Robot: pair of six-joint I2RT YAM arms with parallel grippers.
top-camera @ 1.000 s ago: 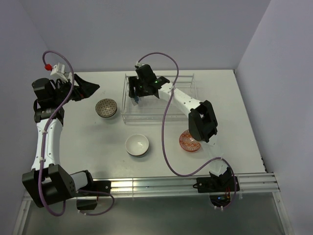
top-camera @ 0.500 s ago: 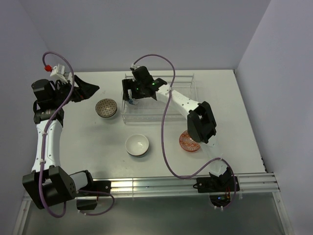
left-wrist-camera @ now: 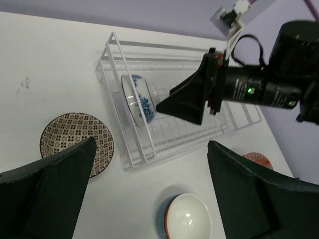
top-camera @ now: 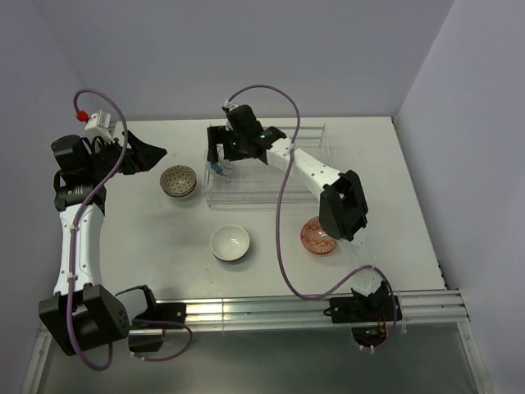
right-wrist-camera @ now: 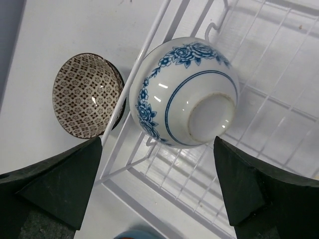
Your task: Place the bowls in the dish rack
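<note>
The dish rack [top-camera: 254,190] sits at the far side of the white table [top-camera: 394,197], near the back wall. One bowl is in it. That is the blue-and-white bowl [top-camera: 217,168], and it stands on its side at the left end of the rack, with its bottom facing the right arm's camera.

The right pincer [top-camera: 221,156] hangs right over that bowl. Its two fingers are spread wide. In the right wrist view there is a gap between each finger and the bowl [right-wrist-camera: 184,97], so the pincer [right-wrist-camera: 157,184] holds nothing.

The left pincer [top-camera: 143,152] is up over the left side of the table. It is wide open too, and there is nothing in it.

The other three bowls sit on the table, outside the rack. The grey-brown bowl [top-camera: 178,180] is just beside the left end of the rack, close to the blue-and-white one, with only the thin rack wall between them. The white bowl [top-camera: 230,243] is nearer the arms, in front of the rack. The orange-red bowl [top-camera: 314,240] is to its right, and the right arm's black elbow partly covers it from above.

A purple cable [top-camera: 279,222] hangs from the right arm and loops down over the table between the white bowl and the orange-red bowl.
</note>
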